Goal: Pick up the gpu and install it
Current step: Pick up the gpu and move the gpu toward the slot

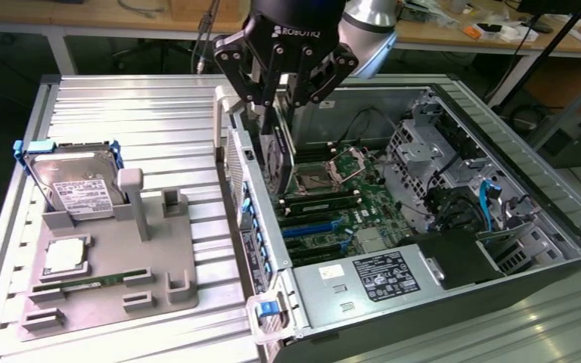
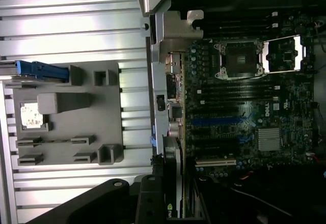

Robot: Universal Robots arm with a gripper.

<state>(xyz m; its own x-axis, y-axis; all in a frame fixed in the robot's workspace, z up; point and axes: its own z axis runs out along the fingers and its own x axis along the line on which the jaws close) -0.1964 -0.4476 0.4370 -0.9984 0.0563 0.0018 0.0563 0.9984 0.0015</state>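
Gripper [image 1: 281, 102] part-closed, pinching the gpu [image 1: 276, 151]. The card hangs on edge straight below the fingers, inside the open computer case [image 1: 532, 189]. The exterior view gives its full drop. The wrist view looks down its top edge to the motherboard [image 2: 239, 96] beneath. Holder tray [image 1: 119, 257] sits well off to one side.

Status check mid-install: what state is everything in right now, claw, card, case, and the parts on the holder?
claw: shut on the gpu
gpu: held on edge above the motherboard, not seated
computer case: on its side, open
processor socket: cover flipped open
hard drive: standing upright in the grey holder
memory stick: standing on its long edge in the grey holder
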